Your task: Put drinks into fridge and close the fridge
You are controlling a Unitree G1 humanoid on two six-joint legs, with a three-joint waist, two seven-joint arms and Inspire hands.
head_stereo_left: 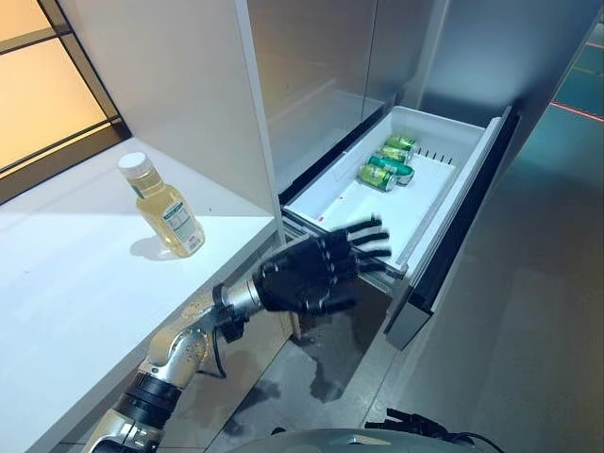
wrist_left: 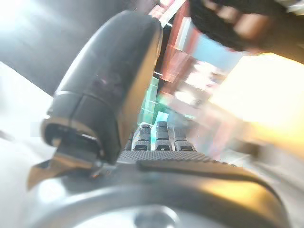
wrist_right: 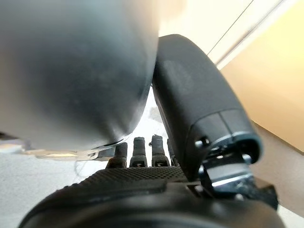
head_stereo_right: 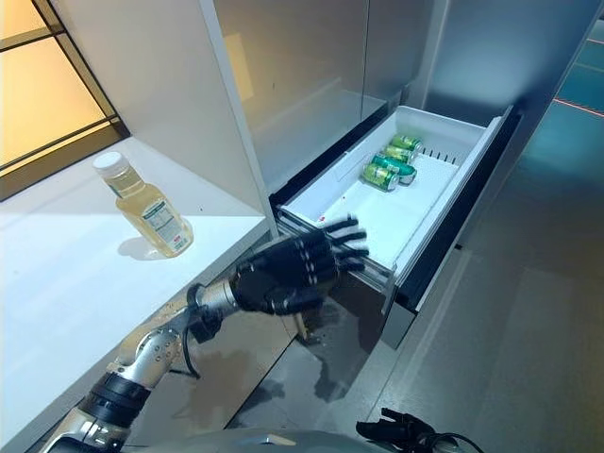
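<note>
A pale-yellow drink bottle (head_stereo_left: pixel 165 208) with a white cap stands upright on the white counter (head_stereo_left: pixel 66 302). The fridge's lower drawer (head_stereo_left: pixel 447 200) is pulled out, white inside, with four green cans (head_stereo_left: pixel 387 166) lying at its far end. My left hand (head_stereo_left: pixel 310 274) hovers at the drawer's near front corner, open, fingers spread and empty; it is well apart from the bottle. My right hand (wrist_right: pixel 142 183) is near my body, fingers straight, holding nothing.
The grey fridge front (head_stereo_left: pixel 321 66) rises behind the drawer. The white cabinet side panel (head_stereo_left: pixel 170 85) stands between counter and fridge. Grey floor (head_stereo_left: pixel 528 321) lies to the right of the drawer. A window (head_stereo_left: pixel 47 85) borders the counter's far left.
</note>
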